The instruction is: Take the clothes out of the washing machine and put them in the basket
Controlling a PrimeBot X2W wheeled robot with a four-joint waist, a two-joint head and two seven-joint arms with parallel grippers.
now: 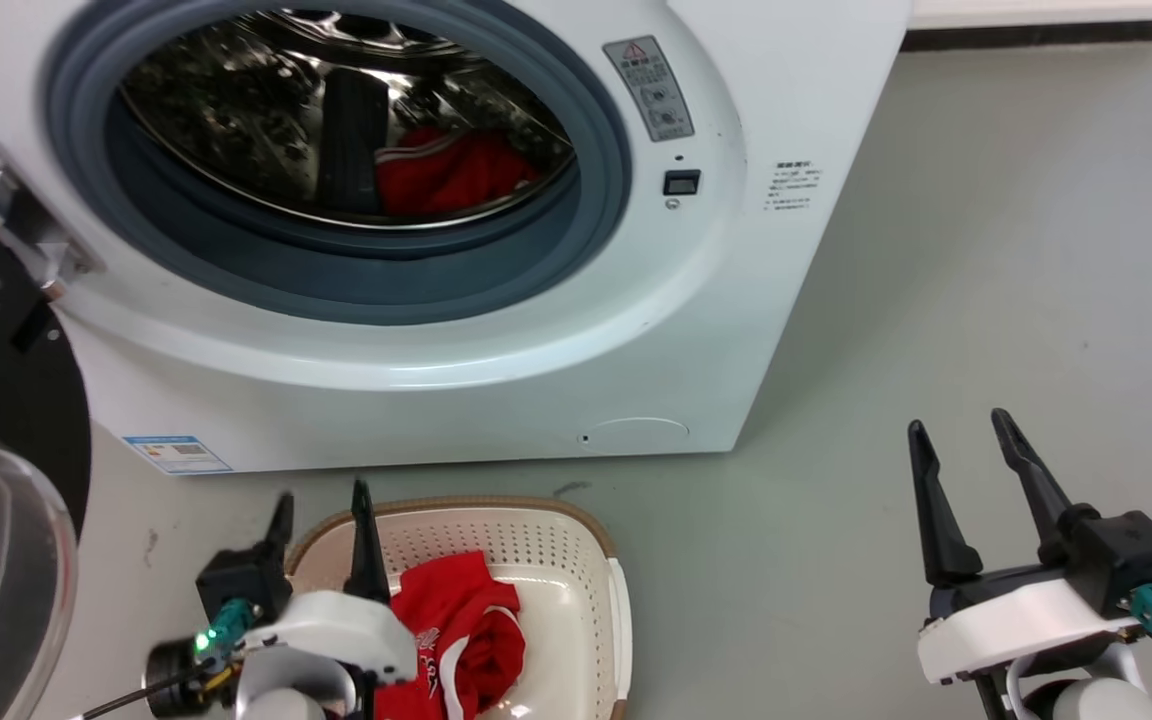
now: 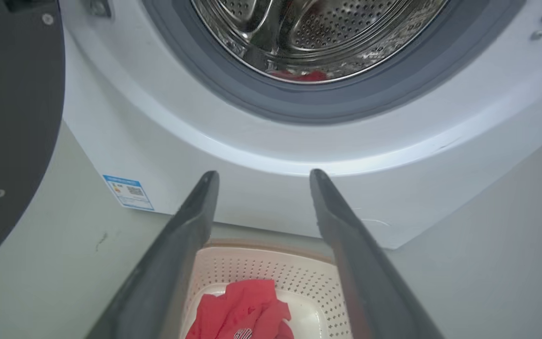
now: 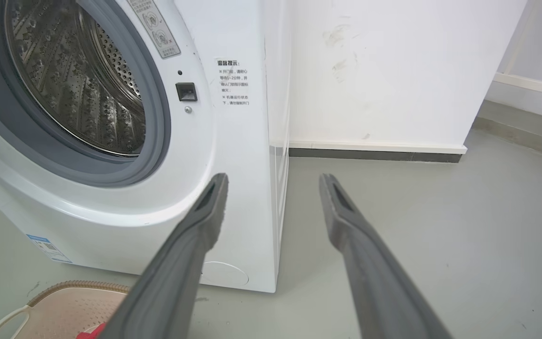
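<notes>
Head view: the washing machine is seen with its door swung wide to the left, so the drum is left reachable, and one red garment is lying at its bottom. The basket is set on the floor just before the machine for a short carry; a second red garment is already heaped in it. The left gripper is held open and empty over the basket's left rim; the right gripper is spread, empty, well aside.

Left wrist view: the basket's garment is framed between parted fingers.

Right wrist view: parted fingers are pointed at the machine's corner.
</notes>
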